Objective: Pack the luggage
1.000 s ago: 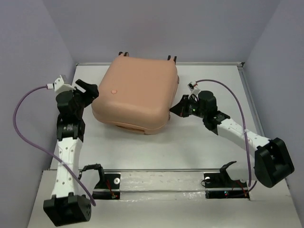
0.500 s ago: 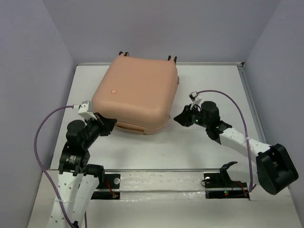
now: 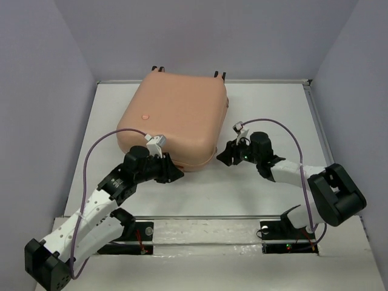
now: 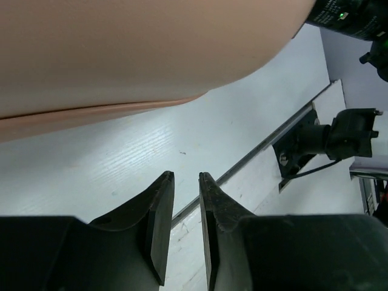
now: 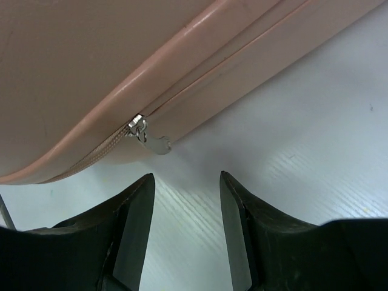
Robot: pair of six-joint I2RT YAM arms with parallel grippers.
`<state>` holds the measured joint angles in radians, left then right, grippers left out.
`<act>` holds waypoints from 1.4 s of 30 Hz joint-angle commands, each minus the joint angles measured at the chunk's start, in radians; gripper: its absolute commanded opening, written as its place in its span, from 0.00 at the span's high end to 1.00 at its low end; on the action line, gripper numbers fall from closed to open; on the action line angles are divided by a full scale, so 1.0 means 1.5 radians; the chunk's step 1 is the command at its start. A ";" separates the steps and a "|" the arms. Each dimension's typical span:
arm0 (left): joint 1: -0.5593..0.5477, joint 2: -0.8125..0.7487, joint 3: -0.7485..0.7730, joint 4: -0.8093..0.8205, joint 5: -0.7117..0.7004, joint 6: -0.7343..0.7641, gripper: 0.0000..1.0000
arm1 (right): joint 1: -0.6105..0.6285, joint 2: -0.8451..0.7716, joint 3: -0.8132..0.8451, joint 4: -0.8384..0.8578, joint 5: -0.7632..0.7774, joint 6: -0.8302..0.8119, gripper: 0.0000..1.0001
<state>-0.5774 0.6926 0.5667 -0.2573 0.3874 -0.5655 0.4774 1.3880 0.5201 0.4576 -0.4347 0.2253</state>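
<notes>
While the suitcase [image 3: 176,121] lies flat toward the back of the table [image 3: 273,109], I have my left gripper [image 4: 185,177] just off its near edge, jaws a narrow slit apart and holding nothing. My right gripper [image 5: 185,176] sits by the front right corner, jaws well apart and empty. The zipper pull [image 5: 153,142] hangs just ahead of it. The zip looks closed there, though I can't be sure.

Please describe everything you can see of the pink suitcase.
The luggage is a peach-pink hard shell with rounded corners, smooth and glossy. It lies flat and closed on the white table, dark wheels at its far edge. A metal zipper pull hangs from its seam. The left gripper and right gripper hover near, holding nothing.
</notes>
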 commanded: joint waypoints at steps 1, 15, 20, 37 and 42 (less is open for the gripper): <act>-0.017 0.045 0.004 0.090 -0.060 -0.008 0.64 | 0.001 0.029 0.051 0.090 -0.045 -0.047 0.47; -0.017 0.137 0.005 0.163 -0.143 0.005 0.57 | 0.001 0.079 0.087 0.124 -0.105 -0.069 0.54; -0.017 0.129 0.014 0.167 -0.169 0.005 0.57 | 0.001 0.108 0.075 0.200 -0.089 -0.048 0.68; -0.017 0.218 0.101 0.264 -0.294 0.012 0.56 | 0.142 -0.097 -0.048 -0.065 0.119 0.020 0.93; -0.016 0.241 0.127 0.300 -0.302 0.000 0.56 | 0.238 -0.145 -0.046 -0.172 0.161 0.067 0.93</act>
<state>-0.6270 1.0275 0.6621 -0.1028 0.0921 -0.5613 0.6914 1.2224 0.4683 0.4110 -0.1417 0.2474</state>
